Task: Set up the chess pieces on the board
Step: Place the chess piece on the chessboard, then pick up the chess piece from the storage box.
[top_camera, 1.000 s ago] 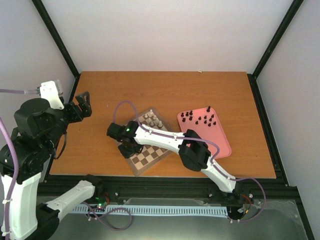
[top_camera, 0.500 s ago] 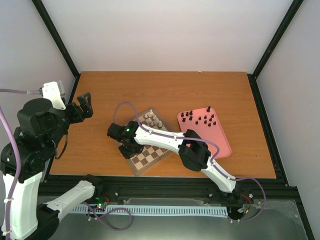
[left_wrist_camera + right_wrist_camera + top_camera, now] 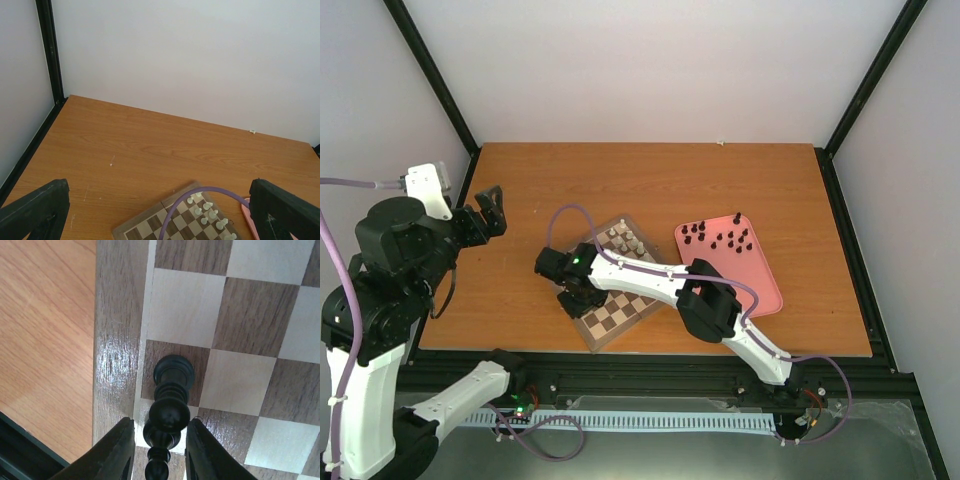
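Observation:
The board [image 3: 622,316] lies tilted at the table's middle. My right gripper [image 3: 576,298] is low over the middle of its near-left edge. In the right wrist view a black chess piece [image 3: 171,390] stands upright on a dark square at the board's [image 3: 250,315] border. It stands just ahead of my right gripper's [image 3: 160,450] open fingers, with a gap showing at the left finger [image 3: 117,450]. A second black piece [image 3: 159,462] shows behind it, between the fingers. More black chess pieces [image 3: 725,238] stand on the pink tray [image 3: 760,285]. My left gripper [image 3: 480,215] hangs wide open at the far left, holding nothing.
Several cream pieces [image 3: 625,240] stand along the board's far edge, also seen as cream pieces [image 3: 210,212] in the left wrist view. A purple cable [image 3: 200,192] arcs over the board [image 3: 145,227]. Black frame posts line the table's sides.
My right gripper's jaws have parted from the black piece at the middle of the board's near-left edge. The left arm shifted slightly early on, then stayed still.

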{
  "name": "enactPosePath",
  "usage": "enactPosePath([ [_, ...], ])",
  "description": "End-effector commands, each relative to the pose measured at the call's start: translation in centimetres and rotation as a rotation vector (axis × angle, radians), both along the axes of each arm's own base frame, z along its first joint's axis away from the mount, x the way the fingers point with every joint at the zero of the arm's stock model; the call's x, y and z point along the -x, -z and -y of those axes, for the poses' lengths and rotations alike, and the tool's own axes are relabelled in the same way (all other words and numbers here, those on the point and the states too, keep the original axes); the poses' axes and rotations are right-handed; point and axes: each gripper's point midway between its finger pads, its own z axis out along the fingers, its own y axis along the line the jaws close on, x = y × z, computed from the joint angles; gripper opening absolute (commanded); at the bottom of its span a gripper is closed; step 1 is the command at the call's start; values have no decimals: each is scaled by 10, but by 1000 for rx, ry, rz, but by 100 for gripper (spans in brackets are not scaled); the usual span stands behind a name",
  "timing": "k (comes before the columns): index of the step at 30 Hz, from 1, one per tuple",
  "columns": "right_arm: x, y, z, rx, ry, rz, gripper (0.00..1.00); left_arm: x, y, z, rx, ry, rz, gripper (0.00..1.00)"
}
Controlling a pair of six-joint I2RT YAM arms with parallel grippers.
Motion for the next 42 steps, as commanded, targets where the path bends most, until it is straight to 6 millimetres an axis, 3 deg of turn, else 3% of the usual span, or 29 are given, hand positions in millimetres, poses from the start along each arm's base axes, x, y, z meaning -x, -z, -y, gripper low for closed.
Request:
enactPosePath([
  [1,-4,-32,-6,-63,-1,49,33,5,-5,-1,-7,8,18,100],
  [5,-6,-58,-6,-93,0,75,43,6,-6,-2,-6,10,23,100],
  [8,-7,-89,-3,-130,-3,105,50,8,-7,-2,-5,12,26,100],
  [12,-11,-148,5,-208,-1,176,58,9,-4,-1,0,16,18,100],
  [14,-25,-178,19,-238,34,237,61,9,-3,-1,5,17,16,100],
  [18,-76,-199,63,-252,185,275,59,4,1,3,9,29,2,100],
  [25,-173,-182,158,-127,387,355,56,-9,8,14,13,57,-40,100],
  [26,-186,-179,170,-113,409,359,56,-12,10,16,10,59,-50,100],
  [27,-210,-170,195,-101,456,355,55,-19,16,19,5,64,-76,100],
  [28,-219,-165,205,-98,474,350,54,-22,18,21,2,64,-86,100],
  [34,-242,-121,247,-52,513,261,50,-41,33,26,-26,53,-134,100],
  [42,-247,-74,254,-12,450,178,40,-69,51,37,-16,48,-156,100],
])
